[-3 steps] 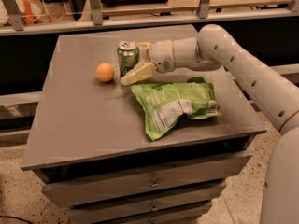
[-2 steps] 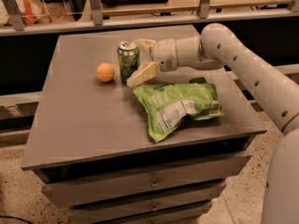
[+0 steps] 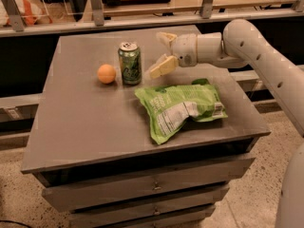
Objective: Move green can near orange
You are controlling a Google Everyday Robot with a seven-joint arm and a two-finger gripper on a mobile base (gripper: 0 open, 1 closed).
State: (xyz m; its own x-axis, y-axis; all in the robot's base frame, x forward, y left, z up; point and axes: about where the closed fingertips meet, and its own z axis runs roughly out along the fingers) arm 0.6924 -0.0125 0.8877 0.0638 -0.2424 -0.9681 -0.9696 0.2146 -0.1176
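Observation:
The green can (image 3: 129,63) stands upright on the grey table top (image 3: 95,122), at the back left of centre. The orange (image 3: 106,73) lies just left of the can, a small gap between them. My gripper (image 3: 162,52) is to the right of the can and clear of it, a little above the table. Its two pale fingers (image 3: 161,66) are spread apart and hold nothing.
A crinkled green chip bag (image 3: 183,108) lies flat on the right half of the table, in front of my gripper. The table is a cabinet with drawers (image 3: 152,186) below. A shelf with railing posts (image 3: 97,6) runs behind it.
My gripper has drawn back from the can to the right. The can stays upright beside the orange.

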